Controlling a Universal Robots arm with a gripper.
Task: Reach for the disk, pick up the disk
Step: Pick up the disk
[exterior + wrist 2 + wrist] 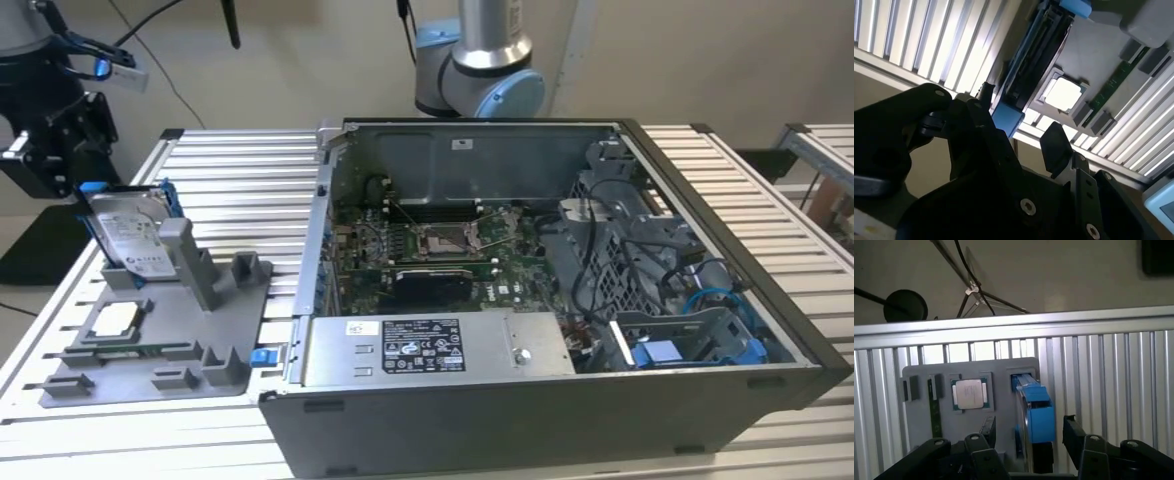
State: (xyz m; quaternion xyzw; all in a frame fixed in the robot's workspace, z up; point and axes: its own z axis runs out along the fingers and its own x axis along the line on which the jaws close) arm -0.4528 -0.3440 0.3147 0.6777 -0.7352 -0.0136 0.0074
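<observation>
First wrist view: disk (1035, 412) sits within the spread gripper (1029, 427).

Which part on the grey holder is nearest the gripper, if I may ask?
The blue-framed disk: it stands on edge between the open fingers of the gripper; the square chip lies flat alongside.

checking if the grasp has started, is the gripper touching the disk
Apart. In the first wrist view the open gripper straddles the disk, with a bare gap showing between each finger and the blue frame.
</observation>
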